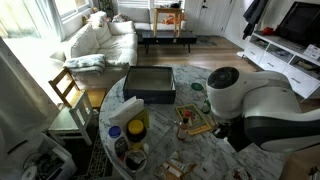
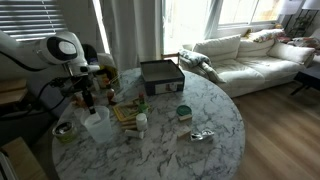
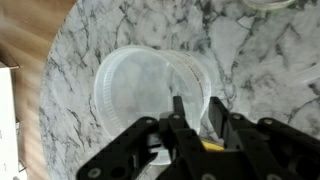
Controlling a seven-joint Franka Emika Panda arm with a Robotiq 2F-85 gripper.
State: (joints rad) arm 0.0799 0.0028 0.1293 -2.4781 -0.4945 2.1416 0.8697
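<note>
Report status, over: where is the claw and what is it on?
Claw low over clear plastic tub, fingers astride its rim. Gripped or not: cannot tell. Tub upright on marble table, looks empty. Nothing between claw and tub.

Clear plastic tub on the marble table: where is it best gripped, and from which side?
Grip the clear plastic tub by its thin wall at the rim, coming straight down, one finger inside and one outside. It stands upright, mouth open, and looks too wide to span. The gripper hangs over that rim in the wrist view.
</note>
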